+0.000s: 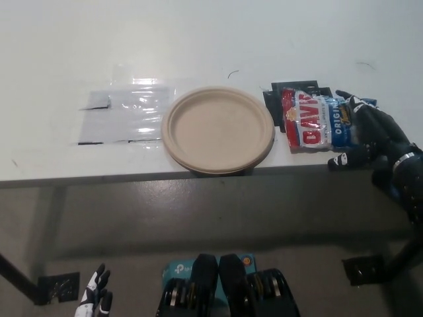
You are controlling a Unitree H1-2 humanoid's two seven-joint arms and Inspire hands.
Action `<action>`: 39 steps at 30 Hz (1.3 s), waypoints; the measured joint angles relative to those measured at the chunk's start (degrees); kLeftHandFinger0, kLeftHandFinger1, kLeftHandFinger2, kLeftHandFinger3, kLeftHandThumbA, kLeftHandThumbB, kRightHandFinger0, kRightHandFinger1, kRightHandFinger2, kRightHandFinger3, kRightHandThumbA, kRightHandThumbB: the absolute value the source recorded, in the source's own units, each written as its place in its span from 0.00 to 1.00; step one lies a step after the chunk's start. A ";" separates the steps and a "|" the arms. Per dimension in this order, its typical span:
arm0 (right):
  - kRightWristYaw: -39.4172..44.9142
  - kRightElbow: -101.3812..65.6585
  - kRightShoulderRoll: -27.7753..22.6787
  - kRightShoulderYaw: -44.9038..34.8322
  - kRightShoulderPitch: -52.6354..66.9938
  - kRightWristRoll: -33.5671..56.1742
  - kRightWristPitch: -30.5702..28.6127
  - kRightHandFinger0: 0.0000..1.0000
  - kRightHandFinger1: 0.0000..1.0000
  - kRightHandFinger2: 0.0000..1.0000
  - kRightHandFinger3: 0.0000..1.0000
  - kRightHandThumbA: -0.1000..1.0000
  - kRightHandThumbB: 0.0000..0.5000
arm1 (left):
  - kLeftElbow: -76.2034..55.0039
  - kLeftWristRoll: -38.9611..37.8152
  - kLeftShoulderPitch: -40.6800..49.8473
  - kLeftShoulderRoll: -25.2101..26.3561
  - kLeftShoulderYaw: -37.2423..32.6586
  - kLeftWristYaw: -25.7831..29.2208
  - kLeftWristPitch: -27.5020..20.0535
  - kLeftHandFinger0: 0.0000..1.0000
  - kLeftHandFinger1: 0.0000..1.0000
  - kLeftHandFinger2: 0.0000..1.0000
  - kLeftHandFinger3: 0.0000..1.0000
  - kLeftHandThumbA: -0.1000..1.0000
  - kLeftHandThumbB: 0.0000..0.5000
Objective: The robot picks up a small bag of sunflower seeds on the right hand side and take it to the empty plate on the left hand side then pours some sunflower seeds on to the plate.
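The white left hand (94, 300) rests low, well below the tabletop (211, 46), its fingers spread open. The empty plate (219, 129) lies well left of the black right hand (368, 135), whose fingers spread over the seed bag (318, 119), touching but not closed. Grasp step: closing firmly comes next.

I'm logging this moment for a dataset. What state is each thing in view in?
plate: empty, flat on the table, near its front edge.
bag of sunflower seeds: lying flat on the table, right of the plate, not lifted.
right hand: on the bag's right end, fingers spread over it, grip not closed.
left hand: low at the lower left, away from the table, holding nothing.
clear plastic sheet: flat, left of the plate.
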 measured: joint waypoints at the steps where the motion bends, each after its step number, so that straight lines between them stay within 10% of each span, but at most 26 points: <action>1: -0.01 0.02 0.00 0.00 0.00 0.00 0.00 1.00 1.00 1.00 1.00 1.00 0.87 | 0.00 0.02 0.00 0.01 -0.02 0.00 0.00 1.00 1.00 1.00 1.00 1.00 0.32; 34: -2.51 6.39 1.19 1.59 -2.94 -0.36 -0.11 1.00 1.00 1.00 1.00 1.00 0.85 | -0.05 -0.30 1.08 0.27 -0.43 0.00 -0.02 1.00 1.00 1.00 1.00 1.00 0.27; 39: -4.68 16.76 0.99 6.80 -7.91 -3.29 -0.15 1.00 1.00 1.00 1.00 0.81 1.00 | -0.04 -0.66 1.03 0.28 -0.31 0.00 -0.02 1.00 1.00 1.00 1.00 1.00 0.23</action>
